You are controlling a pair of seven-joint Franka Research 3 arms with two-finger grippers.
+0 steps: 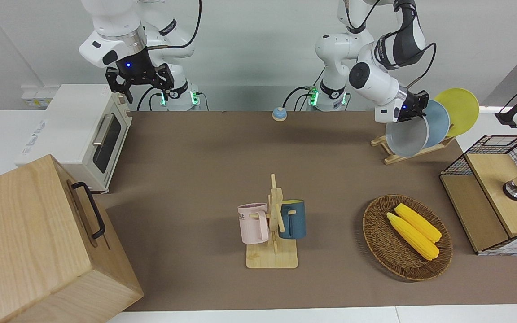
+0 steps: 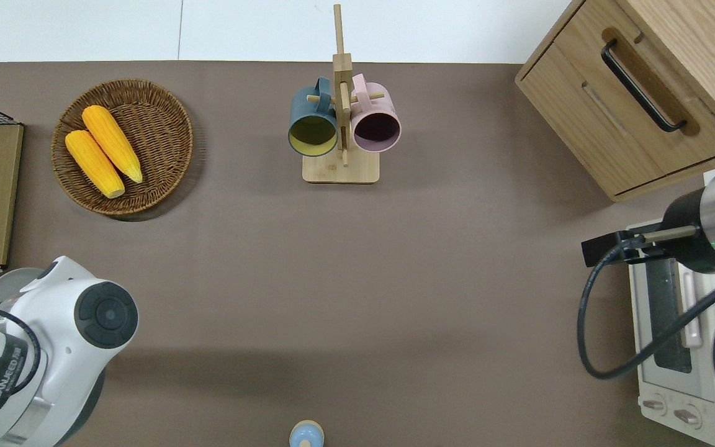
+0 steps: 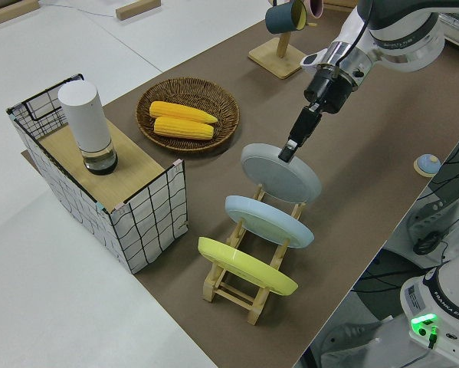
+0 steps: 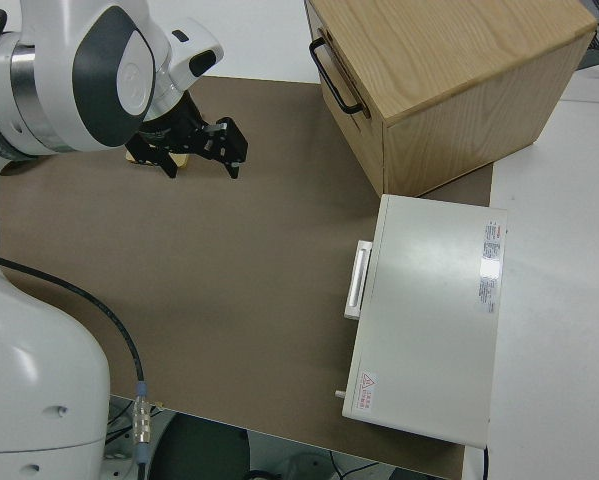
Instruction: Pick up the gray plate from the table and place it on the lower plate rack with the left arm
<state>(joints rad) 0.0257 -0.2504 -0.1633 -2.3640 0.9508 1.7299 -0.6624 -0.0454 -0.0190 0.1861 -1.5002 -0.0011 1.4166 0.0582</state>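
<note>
The gray plate (image 1: 405, 137) stands tilted in the slot of the lower plate rack (image 1: 400, 155) nearest the table's middle, next to the light-blue plate (image 1: 441, 122) and the yellow plate (image 1: 461, 107). My left gripper (image 1: 413, 108) is shut on the gray plate's upper rim. The left side view shows the fingertips (image 3: 289, 149) pinching the rim of the gray plate (image 3: 281, 173) above the rack (image 3: 240, 285). The rack stands on the brown mat of the table (image 1: 204, 170) at the left arm's end. My right gripper (image 1: 137, 83) is parked and open.
A wooden mug stand (image 1: 273, 229) with two mugs stands mid-table. A wicker basket (image 1: 377, 233) with corn and a wire-sided box (image 1: 496, 193) lie farther from the robots than the rack. A toaster oven (image 1: 79, 134) and a wooden cabinet (image 1: 38, 242) are at the right arm's end.
</note>
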